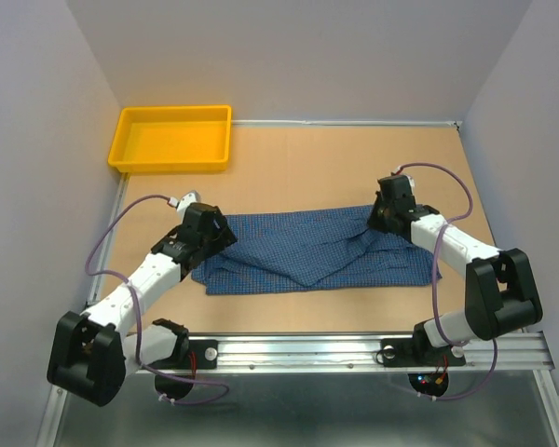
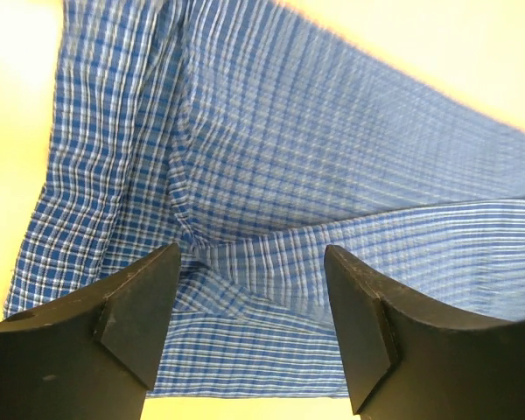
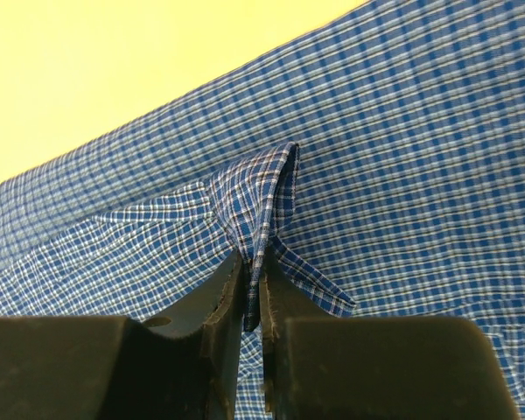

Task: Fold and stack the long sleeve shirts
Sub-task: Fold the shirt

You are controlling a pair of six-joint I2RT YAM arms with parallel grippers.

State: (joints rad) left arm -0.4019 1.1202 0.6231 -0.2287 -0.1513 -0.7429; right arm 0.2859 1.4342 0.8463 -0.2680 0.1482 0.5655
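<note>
**Right jaws pinch the shirt, left jaws stand wide over its other end**

The blue checked shirt (image 1: 307,251) lies in a rumpled band on the counter (image 1: 307,168), stretched between the two sets of jaws. The right jaws are clamped narrow on a raised fold of the shirt (image 3: 267,188). The fold stands up in a small peak just ahead of their tips, with flatter cloth on either side. The left jaws are wide apart over the shirt's other end, and a crease of cloth runs between them. They seem to hover just above it, though the close view leaves that unsure. A yellow tray (image 1: 172,138) sits well beyond the left jaws, in the far corner.
</note>
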